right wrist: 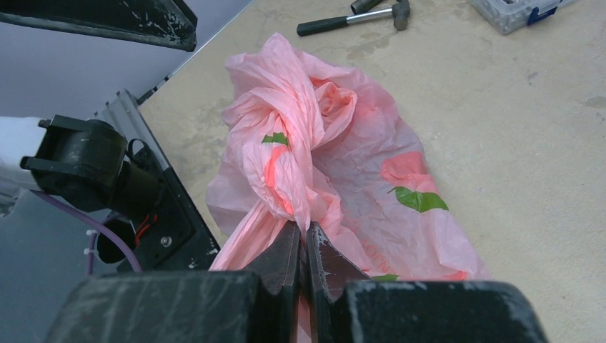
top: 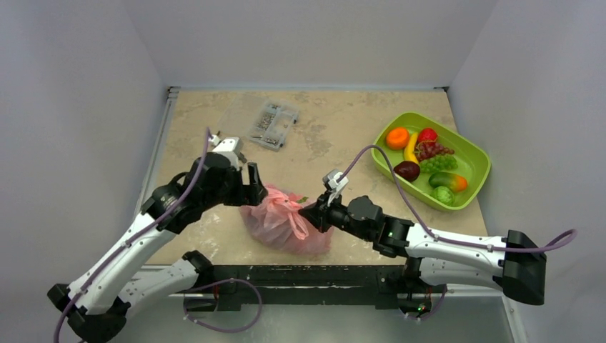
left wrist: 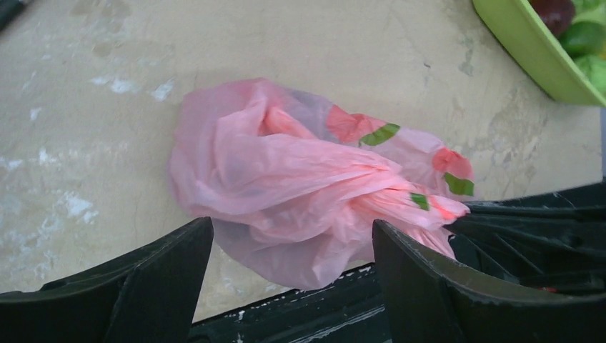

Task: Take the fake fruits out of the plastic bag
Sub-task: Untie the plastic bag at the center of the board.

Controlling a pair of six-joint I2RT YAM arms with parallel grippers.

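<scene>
We see the pink bag (top: 286,227) held up crumpled over the worktop (top: 336,143), close to its near edge and between the two arms. The right hand (right wrist: 305,250) is clenched on a twisted rope of the film, its jaws pressed together with the pink plastic pinched between them. The right wrist view shows the twist running from the grip into a loose bunch at the bag's far end. The left hand (left wrist: 289,239) is spread wide at the bag's other side, its two fingers (left wrist: 164,271) standing apart with the film beyond their tips; we cannot tell whether either one touches it. The film is translucent, printed with red shapes and green leaves, and we cannot make out anything inside it.

Well apart, at the far right of the worktop, a lime-green tray (top: 475,158) holds an orange (top: 397,138), a strawberry (top: 427,135), a banana (top: 411,150), purple grapes (top: 431,150), green grapes (top: 437,163), a plum (top: 406,170) and a mango (top: 448,181). A clear box (top: 273,125) of small parts sits at the far side, left of centre. A hammer (right wrist: 350,19) lies on the worktop beyond the bag.
</scene>
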